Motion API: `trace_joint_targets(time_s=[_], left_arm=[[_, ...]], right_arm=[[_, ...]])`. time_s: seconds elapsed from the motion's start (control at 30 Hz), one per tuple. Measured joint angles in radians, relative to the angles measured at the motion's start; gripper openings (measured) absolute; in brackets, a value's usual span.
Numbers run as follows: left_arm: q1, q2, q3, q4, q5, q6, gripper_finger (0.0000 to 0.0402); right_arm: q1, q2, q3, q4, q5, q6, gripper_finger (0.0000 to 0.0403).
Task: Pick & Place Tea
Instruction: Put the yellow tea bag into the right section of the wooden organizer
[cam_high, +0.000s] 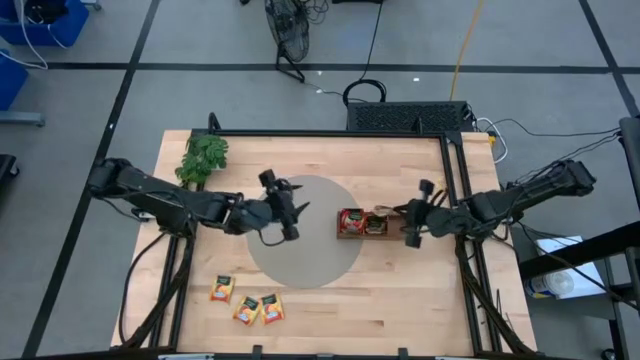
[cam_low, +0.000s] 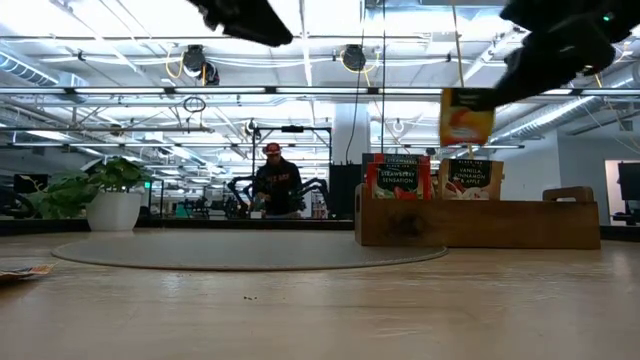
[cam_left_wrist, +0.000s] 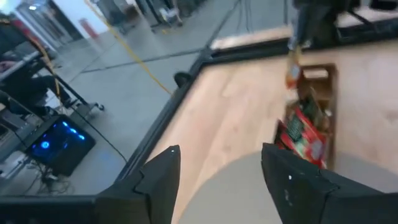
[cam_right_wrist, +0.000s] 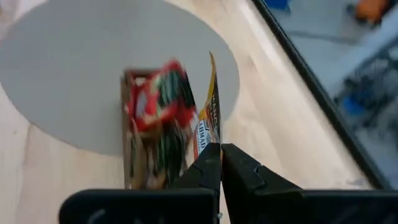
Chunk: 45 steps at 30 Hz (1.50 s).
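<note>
A long wooden tray (cam_high: 362, 224) sits with its left end on the right edge of a round grey mat (cam_high: 300, 250), with red tea sachets (cam_low: 398, 178) and pale ones (cam_low: 472, 178) standing in it. My right gripper (cam_right_wrist: 221, 155) is above the tray's right end, shut on a yellow-white tea sachet (cam_low: 465, 115). Left of the tray, my left gripper (cam_high: 290, 207) hovers open over the mat, nothing between its fingers (cam_left_wrist: 158, 180). Three orange sachets (cam_high: 247, 305) lie flat near the table's front left. My right gripper pinches the yellow-white sachet between its two shut fingertips, at one edge (cam_right_wrist: 210, 140). The fingers slant down from the table's right side. The sachet sticks out past the fingertips and hangs upright, clear above the tray (cam_low: 478, 222).
A green leafy plant stands in a white pot at the far left of the table. A black frame (cam_high: 452, 170) runs along the table's far and right edges. Bare wood lies in front of the mat. A person (cam_low: 272, 185) stands far behind the table.
</note>
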Motion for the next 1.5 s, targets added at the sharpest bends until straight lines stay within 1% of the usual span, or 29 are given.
trace_joint_targets(time_s=[0.07,0.13,0.2,0.27,0.4,0.57,0.7,0.83,0.93,1.03,1.17,1.5], left_arm=[[0.016,-0.030,-0.062,0.071,0.001,0.003,0.0219],[0.031,-0.045,-0.090,0.123,0.002,0.002,0.0219],[0.040,-0.059,-0.114,0.107,0.001,0.000,0.0220],[0.050,-0.059,-0.120,0.115,0.002,-0.010,0.0220],[0.056,-0.058,-0.124,0.104,0.006,-0.035,0.0219],[0.056,-0.058,-0.124,0.126,0.014,-0.032,0.0223],[0.056,-0.058,-0.124,0.132,0.015,-0.031,0.0219],[0.056,-0.058,-0.124,0.132,0.015,-0.031,0.0221],[0.056,-0.058,-0.124,0.136,0.015,-0.033,0.0223],[0.056,-0.058,-0.124,0.141,0.015,-0.034,0.0220],[0.056,-0.058,-0.124,0.142,0.016,-0.050,0.0220],[0.056,-0.058,-0.123,0.143,0.016,-0.053,0.0220]], right_arm=[[0.015,-0.026,0.000,-0.080,0.011,0.083,0.0000],[0.023,-0.042,0.000,-0.166,0.008,0.156,0.0000],[0.023,-0.042,0.000,-0.229,0.007,0.214,0.0000],[0.023,-0.039,-0.001,-0.297,-0.023,0.264,0.0000],[0.023,-0.024,-0.002,-0.357,-0.070,0.343,0.0000],[0.023,-0.005,-0.031,-0.345,-0.098,0.363,0.0000],[0.023,0.004,-0.093,-0.295,-0.098,0.394,0.0000],[0.023,0.006,-0.170,-0.162,-0.099,0.375,0.0000],[0.023,0.006,-0.226,-0.035,-0.097,0.316,0.0000],[0.021,0.006,-0.263,0.026,-0.092,0.289,0.0000],[0.021,0.006,-0.276,0.029,-0.075,0.289,0.0000],[0.021,0.006,-0.254,0.011,0.044,0.224,0.0000]])
